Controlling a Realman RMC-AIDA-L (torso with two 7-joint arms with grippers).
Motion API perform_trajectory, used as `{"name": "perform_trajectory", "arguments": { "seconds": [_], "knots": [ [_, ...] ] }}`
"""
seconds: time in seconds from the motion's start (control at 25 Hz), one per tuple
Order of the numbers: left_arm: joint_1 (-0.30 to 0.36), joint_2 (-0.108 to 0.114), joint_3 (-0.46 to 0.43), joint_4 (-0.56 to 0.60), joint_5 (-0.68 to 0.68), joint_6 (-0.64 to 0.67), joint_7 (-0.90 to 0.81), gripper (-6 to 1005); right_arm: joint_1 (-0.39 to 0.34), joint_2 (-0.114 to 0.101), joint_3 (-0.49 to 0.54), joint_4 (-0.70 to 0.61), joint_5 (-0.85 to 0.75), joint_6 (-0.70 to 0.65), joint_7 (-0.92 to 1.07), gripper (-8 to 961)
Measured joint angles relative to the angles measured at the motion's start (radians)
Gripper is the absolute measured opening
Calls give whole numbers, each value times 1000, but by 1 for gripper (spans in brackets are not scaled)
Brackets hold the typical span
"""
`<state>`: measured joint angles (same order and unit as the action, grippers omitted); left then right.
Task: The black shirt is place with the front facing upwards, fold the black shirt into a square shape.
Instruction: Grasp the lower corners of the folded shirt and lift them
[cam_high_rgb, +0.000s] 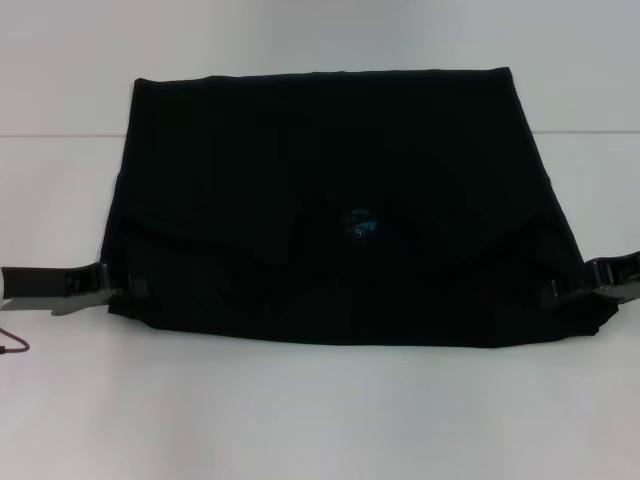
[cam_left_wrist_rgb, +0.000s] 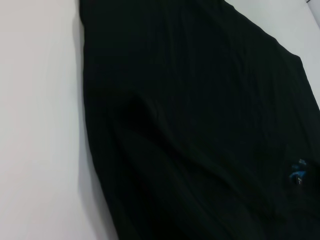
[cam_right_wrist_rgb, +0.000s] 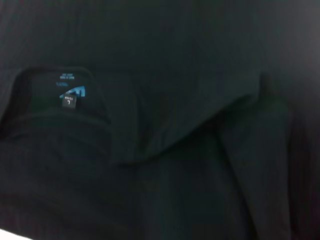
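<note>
Left pincer (cam_high_rgb: 118, 290) sits low at the near left corner of the black shirt (cam_high_rgb: 330, 200), its tips buried in the cloth edge, apparently closed on the fabric. Right pincer (cam_high_rgb: 562, 294) mirrors it at the near right corner, tips likewise lost in the dark cloth and judged to be gripping it. Between the two pincers runs the near folded edge of the garment, slightly slack and bowed. Just beyond that edge, midway between the pincers, the blue neck label (cam_high_rgb: 358, 226) shows at the collar; the right wrist view confirms the collar opening with the label (cam_right_wrist_rgb: 72, 92) and an overlapped fold beside it. Farther out from both pincers the shirt lies flat on the white bench (cam_high_rgb: 320, 420), its far edge straight and narrower than the near edge. No chest lettering is visible. Assessment: one fold stands complete and a further fold is in hand. To execute well, both pincers should lift together at equal height, keep the edge between them taut, carry it evenly away toward the far edge, and lay the corners down square without dragging the lower layers.
</note>
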<state>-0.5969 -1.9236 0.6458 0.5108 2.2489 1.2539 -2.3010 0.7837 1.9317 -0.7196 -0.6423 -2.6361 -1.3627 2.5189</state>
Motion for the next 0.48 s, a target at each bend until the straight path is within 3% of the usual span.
{"name": "perform_trajectory", "arguments": {
  "seconds": [0.2,0.48],
  "knots": [
    [1,0,0,0,-1,-1,2,49,-3,-1,-12,-4,-2,6,1,755],
    [1,1,-6,0,-3,3,9,49,-1,-1,-44,-3,-2,11,7,438]
  ]
}}
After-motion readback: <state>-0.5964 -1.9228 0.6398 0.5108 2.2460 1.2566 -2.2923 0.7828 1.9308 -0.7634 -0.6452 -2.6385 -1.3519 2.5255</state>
